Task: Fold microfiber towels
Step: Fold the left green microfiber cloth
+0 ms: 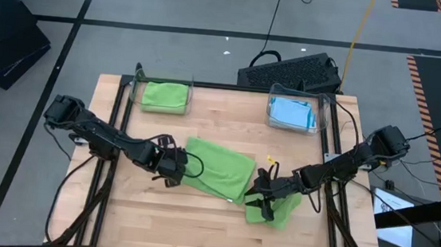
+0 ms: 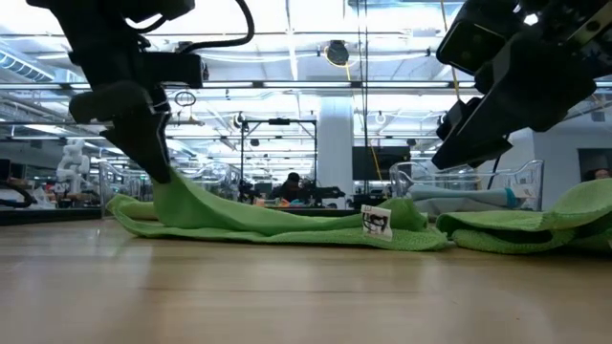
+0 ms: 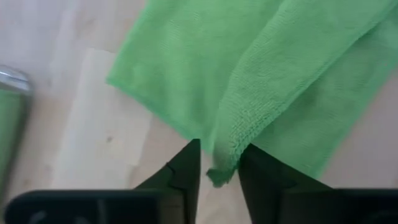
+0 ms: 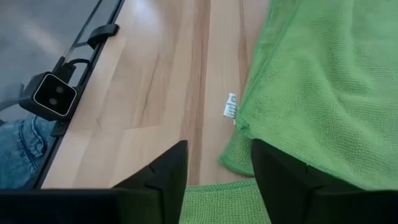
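Two arms at work over the wooden table (image 1: 141,212). Start at your left: a clear bin (image 1: 163,94) at the far edge holds a folded lime towel (image 1: 164,95). Left gripper (image 1: 175,170) sits at the near-left edge of the big lime green towel (image 1: 221,167) spread mid-table; its fingers (image 3: 185,171) stand narrowly apart with a towel corner hanging between them, so you cannot tell whether it is gripped. Moving right, the right gripper (image 1: 260,199) hovers with jaws parted and nothing in them, above a second, crumpled green towel (image 1: 277,211) near the front. Far right, another clear bin (image 1: 293,114) holds light blue towels (image 1: 292,112).
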